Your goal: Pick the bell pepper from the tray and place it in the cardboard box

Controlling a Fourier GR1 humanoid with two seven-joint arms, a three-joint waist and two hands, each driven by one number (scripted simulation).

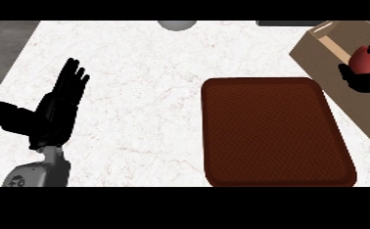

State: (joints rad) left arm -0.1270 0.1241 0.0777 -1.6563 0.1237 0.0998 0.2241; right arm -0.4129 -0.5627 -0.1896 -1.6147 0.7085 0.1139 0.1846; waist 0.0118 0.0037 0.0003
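I see one glossy red bell pepper (360, 58) over the brown cardboard box (318, 47), my right hand (354, 79) curled round it; one dark brown tray (274, 130); left hand (57, 108) spread.

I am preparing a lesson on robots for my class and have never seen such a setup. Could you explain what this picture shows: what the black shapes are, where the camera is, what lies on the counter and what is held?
The camera sits at the robot's head and looks steeply down at a white marbled counter. The black shape at the left is the robot's left hand on a grey forearm; it is open, fingers up, resting and holding nothing. In the middle lies a brown tray with nothing on it. At the upper right stands a cardboard box. Over it, at the picture's edge, the right hand shows only in part, its fingers curled round a red bell pepper. So the pepper is off the tray and at the box, not yet let go. A grey round thing shows at the top edge; I cannot tell what it is.
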